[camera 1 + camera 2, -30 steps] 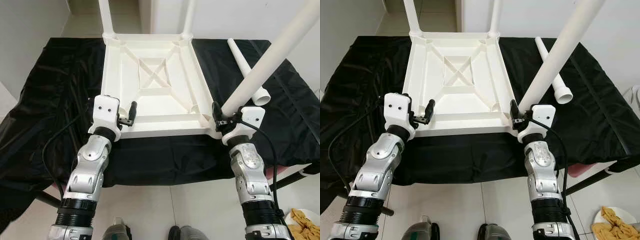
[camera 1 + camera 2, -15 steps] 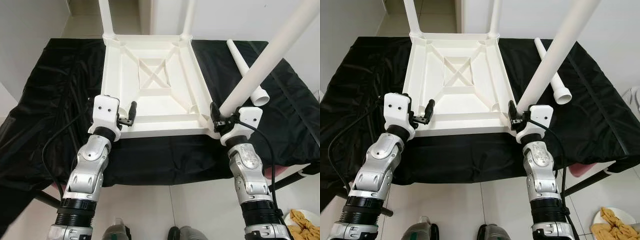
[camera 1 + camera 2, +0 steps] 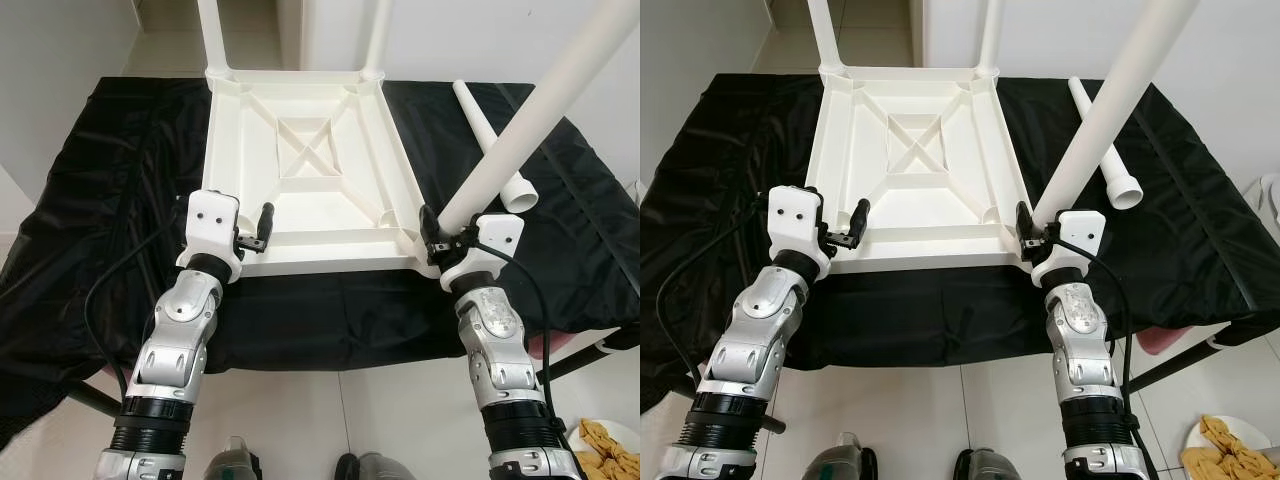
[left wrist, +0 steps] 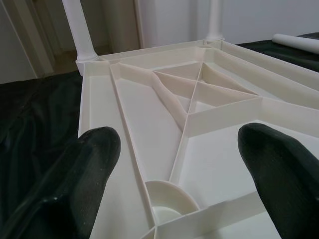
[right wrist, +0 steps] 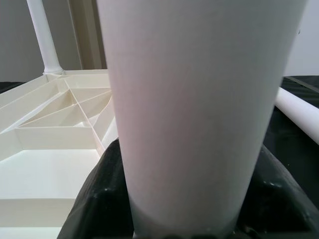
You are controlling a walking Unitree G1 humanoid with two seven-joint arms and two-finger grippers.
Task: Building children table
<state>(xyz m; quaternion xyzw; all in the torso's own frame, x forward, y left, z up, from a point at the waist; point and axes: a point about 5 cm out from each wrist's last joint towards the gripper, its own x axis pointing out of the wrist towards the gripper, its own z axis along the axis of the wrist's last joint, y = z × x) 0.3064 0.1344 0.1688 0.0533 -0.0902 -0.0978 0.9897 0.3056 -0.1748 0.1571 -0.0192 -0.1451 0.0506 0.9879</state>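
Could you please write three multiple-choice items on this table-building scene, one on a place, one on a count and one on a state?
1. Where does the loose leg lie?
A. on the black cloth, on the robot's right of the tabletop
B. on the floor
C. inside the tabletop frame

2. How many legs already stand in the tabletop's far corners?
A. none
B. two
C. four

3. What is the right claw doing?
A. hanging open
B. gripping the cloth
C. gripping a white leg

Answers:
1. A: it rests on the cloth beside the frame's right edge.
2. B: one upright leg stands at each far corner.
3. C: its fingers close round the leg's lower end near the tabletop's near right corner, while the left claw is open.
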